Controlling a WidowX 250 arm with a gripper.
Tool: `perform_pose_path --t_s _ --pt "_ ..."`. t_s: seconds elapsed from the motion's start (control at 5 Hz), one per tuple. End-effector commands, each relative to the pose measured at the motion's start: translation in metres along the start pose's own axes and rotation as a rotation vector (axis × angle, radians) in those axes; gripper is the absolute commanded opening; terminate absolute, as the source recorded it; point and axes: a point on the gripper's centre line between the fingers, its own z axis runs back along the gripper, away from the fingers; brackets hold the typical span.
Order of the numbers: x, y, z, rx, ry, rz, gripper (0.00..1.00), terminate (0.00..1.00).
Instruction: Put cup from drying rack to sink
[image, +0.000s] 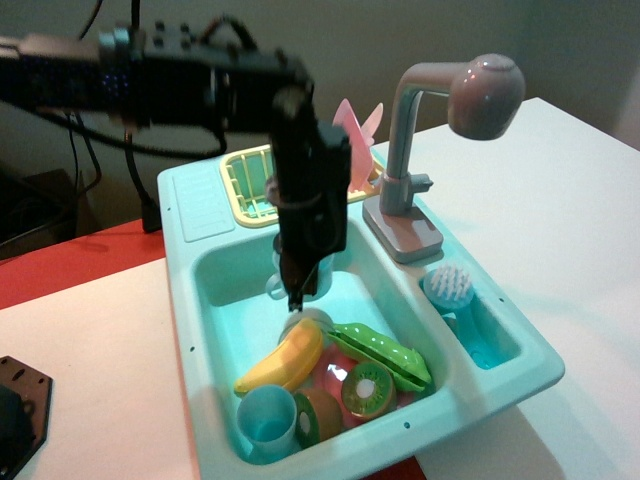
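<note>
Fingers (298, 282) reach down into the sink (215, 285), pinching the rim of the cup (284, 283) just above the banana (281, 359); their spread is hard to judge.

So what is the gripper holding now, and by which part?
The gripper holds the cup over the sink, apparently by its rim; the exact grip is hidden.

Cup (283, 277) inside sink (190, 280), before drying rack (245, 185).
</note>
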Motion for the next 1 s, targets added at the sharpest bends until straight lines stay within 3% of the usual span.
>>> perform_pose_path --t_s 0.0,0.2,0.4,0.6,0.8 --pt "0.001 0.001 -0.011 0.055 -0.027 0.016 0.0 0.0" --pt "0.003 -0.001 -0.029 0.033 0.0 0.026 0.0 0.0" --pt "0.002 0.004 -0.023 0.048 0.008 0.068 1.0 0.0" --pt "0.0 0.011 -0.005 0.067 0.006 0.08 1.0 0.0" --pt "-0.008 0.025 0.034 0.079 -0.044 0.112 1.0 0.0"
